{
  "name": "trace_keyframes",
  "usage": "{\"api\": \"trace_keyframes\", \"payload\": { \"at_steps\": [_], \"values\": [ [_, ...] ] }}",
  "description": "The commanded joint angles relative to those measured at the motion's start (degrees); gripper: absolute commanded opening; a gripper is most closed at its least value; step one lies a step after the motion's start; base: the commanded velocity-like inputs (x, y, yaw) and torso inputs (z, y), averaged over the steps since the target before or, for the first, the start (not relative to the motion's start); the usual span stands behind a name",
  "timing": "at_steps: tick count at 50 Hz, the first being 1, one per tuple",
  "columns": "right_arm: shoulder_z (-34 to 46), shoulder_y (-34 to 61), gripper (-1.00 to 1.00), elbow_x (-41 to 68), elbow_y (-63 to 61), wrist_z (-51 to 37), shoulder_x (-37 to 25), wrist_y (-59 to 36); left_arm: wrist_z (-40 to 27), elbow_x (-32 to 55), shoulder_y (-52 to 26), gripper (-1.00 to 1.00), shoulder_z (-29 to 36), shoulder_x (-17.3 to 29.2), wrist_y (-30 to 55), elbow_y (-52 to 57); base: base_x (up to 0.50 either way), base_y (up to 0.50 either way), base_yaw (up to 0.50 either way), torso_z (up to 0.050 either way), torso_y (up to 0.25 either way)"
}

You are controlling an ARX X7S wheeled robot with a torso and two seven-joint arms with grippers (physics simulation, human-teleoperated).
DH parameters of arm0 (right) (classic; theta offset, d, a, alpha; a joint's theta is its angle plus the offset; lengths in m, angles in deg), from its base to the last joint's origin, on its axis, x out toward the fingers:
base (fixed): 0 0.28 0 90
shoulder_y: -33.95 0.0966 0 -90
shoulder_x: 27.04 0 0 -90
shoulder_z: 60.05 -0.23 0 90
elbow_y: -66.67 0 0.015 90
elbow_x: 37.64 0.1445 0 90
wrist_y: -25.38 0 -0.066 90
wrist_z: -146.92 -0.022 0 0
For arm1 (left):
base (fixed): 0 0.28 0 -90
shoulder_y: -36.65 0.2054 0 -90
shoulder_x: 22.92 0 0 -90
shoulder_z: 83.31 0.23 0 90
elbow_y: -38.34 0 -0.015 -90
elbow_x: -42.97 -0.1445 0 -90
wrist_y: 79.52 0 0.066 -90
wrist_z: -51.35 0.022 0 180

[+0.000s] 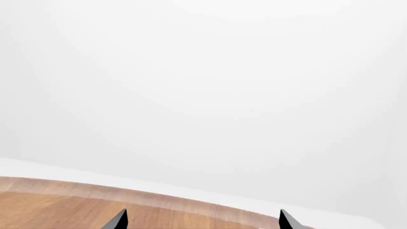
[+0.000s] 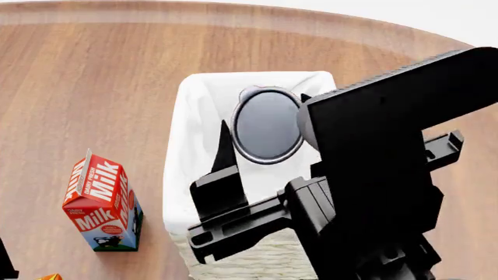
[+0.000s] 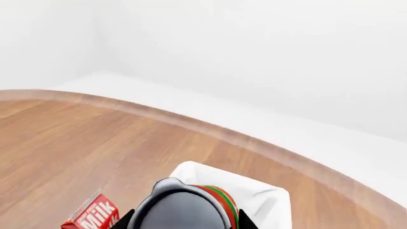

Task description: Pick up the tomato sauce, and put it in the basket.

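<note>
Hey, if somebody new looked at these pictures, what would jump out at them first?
The big black right arm fills the head view, holding the tomato sauce can above the basket, its silver top facing the camera. Beside the basket on the wooden table, toward the robot's left, stands a red milk carton.

A: What sort of place? Quick.

B: Bare simulated test room. Plain white walls and white floor, flat render look, no furniture besides one round wood-grain desk.

A: Any home or kitchen signs?

B: Only groceries: a milk carton and a cloth-lined wicker basket on the desk. Reads as a staged tabletop setup.
</note>
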Motion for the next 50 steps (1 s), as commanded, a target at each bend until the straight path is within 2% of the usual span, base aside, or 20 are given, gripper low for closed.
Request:
{"api": "trace_keyframes", "payload": {
  "at_steps": [1, 13, 25, 33, 40, 46, 50],
  "values": [
    [-5.5, -2.9, -1.00, 7.5, 11.3, 9.5, 0.7, -3.5, -0.1, 0.2, -0.2, 1.00, 0.0, 0.2, -0.2, -0.3, 0.00, 0.00, 0.00, 0.000, 0.000],
    [-7.5, -5.8, -1.00, 14.7, 22.2, 16.3, 5.7, -4.4, -0.2, 0.2, 0.0, 1.00, 0.0, 0.4, -0.4, -0.4, 0.00, 0.00, 0.00, 0.000, 0.000],
    [-9.3, -9.7, -1.00, 23.3, 37.7, 24.0, 13.5, -7.9, -0.4, 0.3, 0.1, 1.00, 0.1, 0.5, -0.6, -0.6, 0.00, 0.00, 0.00, 0.000, 0.000],
    [-9.9, -11.3, -1.00, 32.2, 48.0, 29.1, 19.1, -15.2, -0.5, 0.9, -0.2, 1.00, 0.0, 0.5, -0.6, -0.8, 0.00, 0.00, 0.00, 0.000, 0.000],
    [-9.3, -10.8, -1.00, 38.2, 57.0, 30.0, 25.5, -23.9, -0.3, 0.8, -0.3, 1.00, 0.5, 0.4, -0.8, -1.0, 0.00, 0.00, 0.00, 0.000, 0.000],
    [-11.5, -12.2, -1.00, 46.4, 62.4, 28.5, 27.6, -26.7, -0.4, 1.3, -0.3, 1.00, 0.1, 0.6, -0.9, -1.1, 0.00, 0.00, 0.00, 0.000, 0.000],
    [-13.4, -12.5, -1.00, 53.4, 69.1, 29.5, 30.2, -32.1, -0.7, 1.5, -0.4, 1.00, 0.0, 0.8, -0.7, -0.8, 0.00, 0.00, 0.00, 0.000, 0.000]
  ]
}}
